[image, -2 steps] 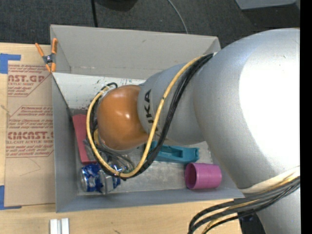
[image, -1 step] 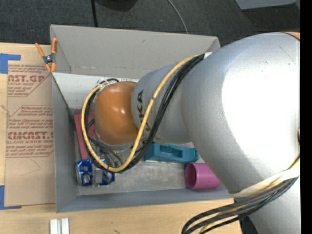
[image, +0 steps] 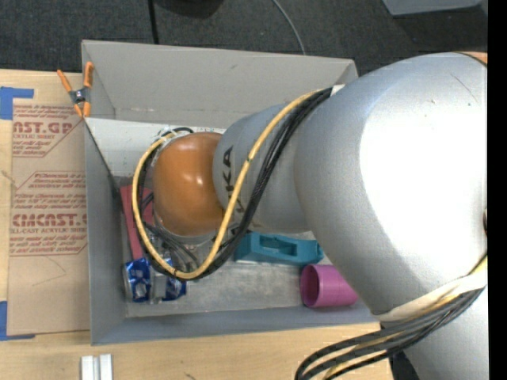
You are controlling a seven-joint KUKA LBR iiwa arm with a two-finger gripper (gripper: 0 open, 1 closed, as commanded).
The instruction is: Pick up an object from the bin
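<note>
My gripper (image: 175,251) shows as a dark body just below the orange cover, low over the bin's front left corner. Right under it lies a shiny blue crumpled thing (image: 139,279), touching or nearly touching the gripper's lower end. A long pink-red strip (image: 128,222) lies along the left wall beside the gripper. A teal plastic block (image: 277,248) rests to the right, partly under the arm.
A purple cup (image: 325,286) lies on its side near the front wall, right of the teal block. The arm and its orange cover and cables hide the middle and right of the bin. The front and left walls stand close to the gripper.
</note>
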